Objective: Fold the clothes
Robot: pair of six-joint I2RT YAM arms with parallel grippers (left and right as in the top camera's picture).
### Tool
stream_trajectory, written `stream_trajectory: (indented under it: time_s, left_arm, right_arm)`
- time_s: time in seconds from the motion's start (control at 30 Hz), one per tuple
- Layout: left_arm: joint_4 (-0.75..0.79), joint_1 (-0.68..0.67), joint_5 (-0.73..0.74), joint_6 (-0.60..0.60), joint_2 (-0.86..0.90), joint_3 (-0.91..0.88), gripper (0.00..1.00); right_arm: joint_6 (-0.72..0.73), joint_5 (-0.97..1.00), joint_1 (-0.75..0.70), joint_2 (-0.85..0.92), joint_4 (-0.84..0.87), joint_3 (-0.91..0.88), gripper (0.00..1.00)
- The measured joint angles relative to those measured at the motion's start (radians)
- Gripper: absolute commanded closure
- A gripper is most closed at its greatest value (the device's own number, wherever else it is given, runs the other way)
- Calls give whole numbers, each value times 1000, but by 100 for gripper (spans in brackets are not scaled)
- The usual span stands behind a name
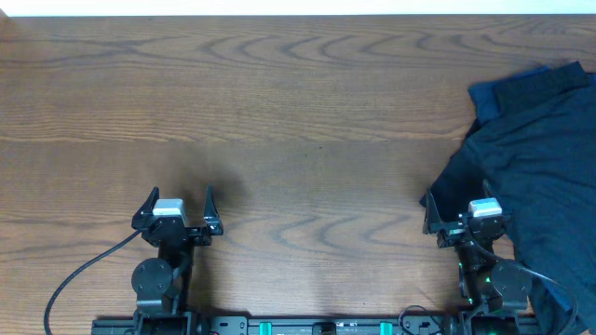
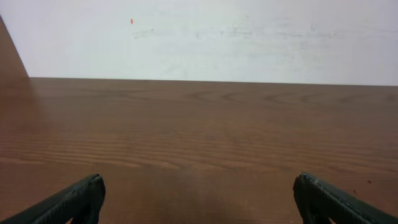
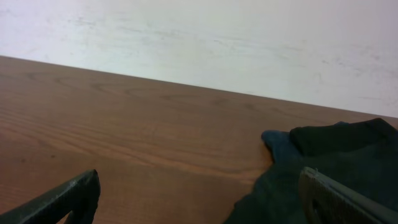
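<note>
Both jaws hang wide open, holding nothing. The clothes (image 1: 545,158) are heaped right beside the right jaws, well away from the left. I'd pull one piece onto the worktop (image 1: 298,112) between them before folding.

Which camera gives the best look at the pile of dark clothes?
Overhead: it shows the clothes heaped at the table's right end, a blue piece at the far edge. The right wrist view catches only part of it; the left wrist none.
</note>
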Motion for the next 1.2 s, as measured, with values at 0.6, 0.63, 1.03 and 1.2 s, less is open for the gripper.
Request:
stream_trajectory:
  time_s: [0.6, 0.63, 1.03, 1.2]
  left_arm:
    - [0, 0, 0, 0, 0, 0, 2]
    - [0, 0, 0, 0, 0, 0, 2]
    - [0, 0, 0, 0, 0, 0, 2]
    - [0, 0, 0, 0, 0, 0, 2]
  right_arm:
    - [0, 20, 0, 0, -3, 0, 1]
    - [0, 23, 0, 0, -3, 0, 1]
    - [41, 20, 0, 8, -114, 95, 1]
    - [140, 18, 0, 89, -248, 318, 1]
